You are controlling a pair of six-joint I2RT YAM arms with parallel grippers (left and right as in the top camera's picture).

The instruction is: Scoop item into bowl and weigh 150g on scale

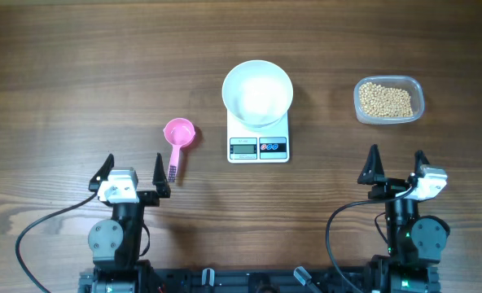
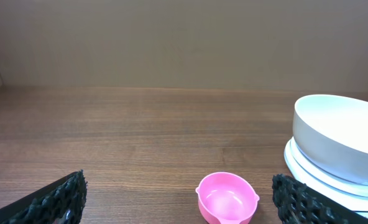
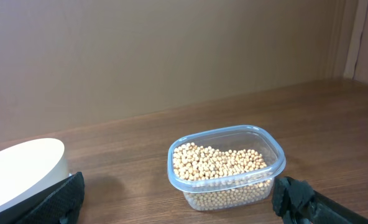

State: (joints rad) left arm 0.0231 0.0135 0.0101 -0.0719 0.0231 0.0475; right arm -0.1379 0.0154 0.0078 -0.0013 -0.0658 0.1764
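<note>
On the worktop [image 1: 62, 65] the left pincer [image 1: 134, 159] and right pincer [image 1: 396, 152] sit wide apart and empty, so no scooping yet; next, probably grab the pink scoop [image 1: 178, 134].

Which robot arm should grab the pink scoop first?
The left. Its open left gripper sits right next to the pink scoop, which shows straight ahead in its wrist view. The right gripper is much farther away, facing the tub of beans.
</note>
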